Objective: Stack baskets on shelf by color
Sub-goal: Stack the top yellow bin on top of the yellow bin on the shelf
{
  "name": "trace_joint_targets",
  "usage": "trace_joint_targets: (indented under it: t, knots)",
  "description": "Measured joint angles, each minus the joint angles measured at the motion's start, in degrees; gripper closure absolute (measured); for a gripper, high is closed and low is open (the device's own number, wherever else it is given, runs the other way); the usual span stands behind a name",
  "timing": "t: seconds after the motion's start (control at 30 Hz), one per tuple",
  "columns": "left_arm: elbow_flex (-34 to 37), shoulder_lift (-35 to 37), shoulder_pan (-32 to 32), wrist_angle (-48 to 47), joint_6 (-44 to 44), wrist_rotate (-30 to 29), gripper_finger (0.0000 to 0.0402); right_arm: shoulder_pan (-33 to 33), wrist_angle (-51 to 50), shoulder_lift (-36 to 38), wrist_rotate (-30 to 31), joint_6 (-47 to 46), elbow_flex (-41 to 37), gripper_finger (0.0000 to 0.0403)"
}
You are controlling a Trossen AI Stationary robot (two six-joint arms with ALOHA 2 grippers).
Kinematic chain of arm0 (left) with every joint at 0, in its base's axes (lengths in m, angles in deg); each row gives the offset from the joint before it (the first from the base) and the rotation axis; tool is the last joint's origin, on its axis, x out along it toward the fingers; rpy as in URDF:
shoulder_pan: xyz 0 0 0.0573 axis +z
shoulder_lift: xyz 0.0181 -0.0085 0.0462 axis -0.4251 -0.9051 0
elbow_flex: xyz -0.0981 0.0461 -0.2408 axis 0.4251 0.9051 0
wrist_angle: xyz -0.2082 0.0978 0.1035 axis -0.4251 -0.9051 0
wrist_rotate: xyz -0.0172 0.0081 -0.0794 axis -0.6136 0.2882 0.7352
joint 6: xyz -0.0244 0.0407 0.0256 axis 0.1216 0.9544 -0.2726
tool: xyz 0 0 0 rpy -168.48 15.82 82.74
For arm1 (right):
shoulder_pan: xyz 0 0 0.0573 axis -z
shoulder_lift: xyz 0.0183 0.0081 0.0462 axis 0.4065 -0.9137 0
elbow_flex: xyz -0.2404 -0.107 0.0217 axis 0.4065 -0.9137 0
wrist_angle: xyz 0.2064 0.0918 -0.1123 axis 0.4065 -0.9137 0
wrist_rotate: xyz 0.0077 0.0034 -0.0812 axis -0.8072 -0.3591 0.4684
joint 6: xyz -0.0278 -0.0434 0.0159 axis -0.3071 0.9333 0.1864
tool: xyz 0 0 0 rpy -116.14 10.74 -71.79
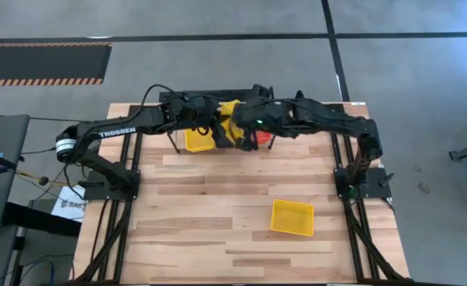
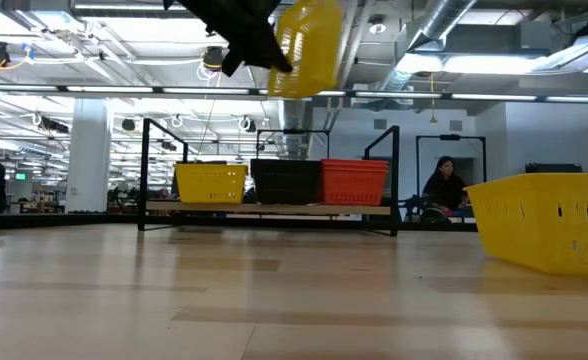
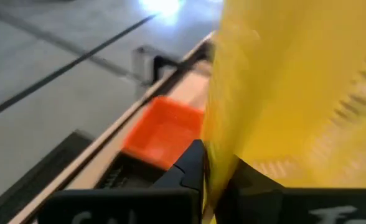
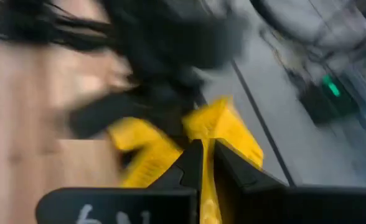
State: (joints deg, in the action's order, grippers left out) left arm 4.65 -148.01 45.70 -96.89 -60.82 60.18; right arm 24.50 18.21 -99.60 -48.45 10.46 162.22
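Note:
A yellow basket (image 1: 229,111) (image 2: 307,45) hangs on edge high above the shelf (image 2: 274,211) at the table's far side. My left gripper (image 3: 213,177) and my right gripper (image 4: 206,168) meet at it, the left shut on a wall, the right opening to let go. The shelf board carries a yellow basket (image 2: 211,183), a black basket (image 2: 286,181) and a red-orange basket (image 2: 354,182), side by side on their bottoms. Another yellow basket (image 1: 291,217) (image 2: 549,222) rests on the tabletop at the near right. My left gripper pinches a wall of the lifted yellow basket at its rim (image 3: 219,155) between its two fingers, coming from the table's left and slanting down. The basket stands on edge, clear of the shelf. My right gripper has a yellow wall edge (image 4: 209,186) between its two fingers, coming from the table's right and slanting down. The blur hides which wall it is.
The shelf's black wire end loops (image 2: 159,150) rise at both ends of the board. Both arms cross over the shelf in the high view. The plank tabletop (image 1: 210,230) lies bare in front of the shelf, apart from the near-right basket.

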Motion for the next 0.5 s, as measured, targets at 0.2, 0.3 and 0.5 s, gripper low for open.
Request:
trace_joint_targets:
  t: [0.2, 0.3, 0.5]
  knots:
    - [0.13, -0.08, 0.64, -0.47, -1.15, -1.35, 0.0401, -2.18, 0.15, 0.3, 2.74, 5.74, 8.29, 0.0337]
    - [0.13, -0.07, 0.87, -4.0, -3.64, -2.23, 0.0401, -3.3, 0.06, 1.63, 12.66, 7.27, 7.68, 0.0311]
    - [0.11, 3.34, 2.46, -18.32, -17.28, -7.85, 0.0401, -8.04, -3.53, 8.01, 34.62, 7.36, 8.02, 0.0246]
